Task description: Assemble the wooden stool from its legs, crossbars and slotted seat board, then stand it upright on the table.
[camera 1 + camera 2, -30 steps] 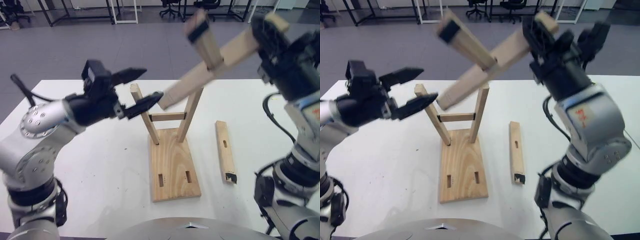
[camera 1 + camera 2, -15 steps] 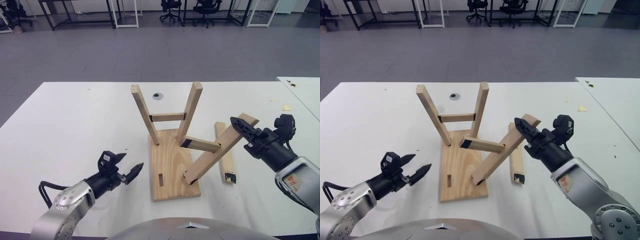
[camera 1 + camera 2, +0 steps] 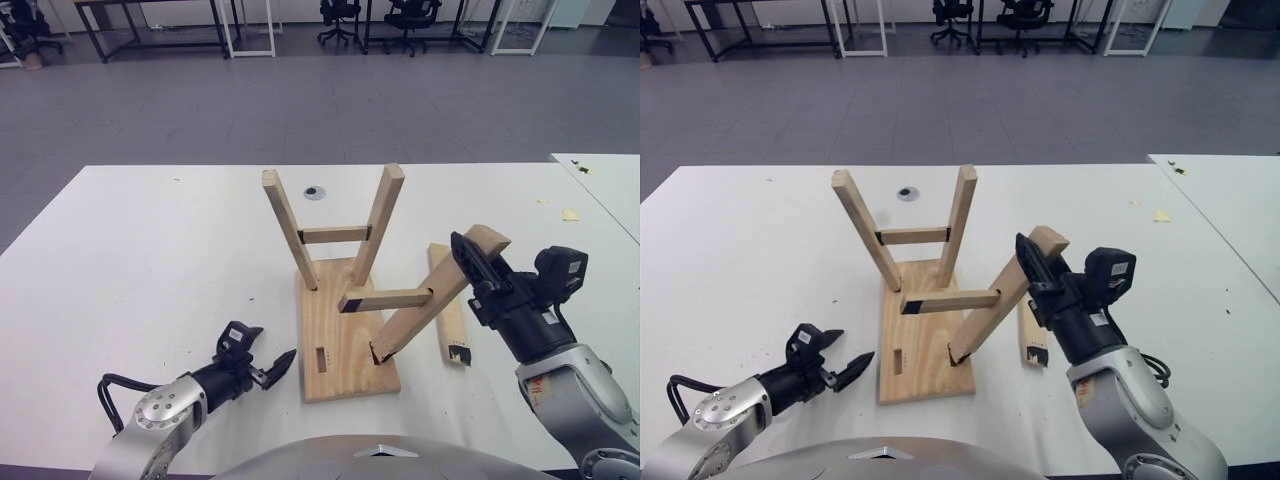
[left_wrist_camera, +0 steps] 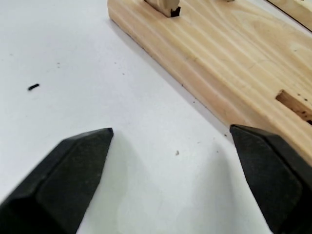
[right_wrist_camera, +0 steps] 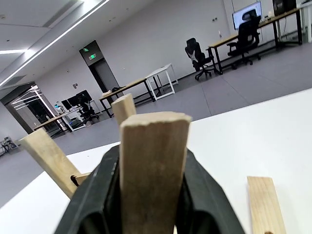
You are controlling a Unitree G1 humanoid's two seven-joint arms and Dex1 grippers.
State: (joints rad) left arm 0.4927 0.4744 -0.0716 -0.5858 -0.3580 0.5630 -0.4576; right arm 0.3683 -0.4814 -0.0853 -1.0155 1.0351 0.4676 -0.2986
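While the right gripper (image 3: 468,258) pinches a tilted leg (image 3: 410,325), its foot meets the seat board (image 3: 335,335).

Arms are rounded silver-grey shells, going black just behind the grippers. Left arm (image 3: 160,412) has a ring of tiny screws (image 3: 725,410) and a looping black cable (image 3: 108,388). Right arm (image 3: 575,392) carries a red marking (image 3: 540,384). The left gripper (image 3: 270,350) has black, wedge-pointed fingers (image 4: 73,170).

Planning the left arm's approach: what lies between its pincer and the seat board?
Bare table only, between left pincer and seat board, per left wrist view.
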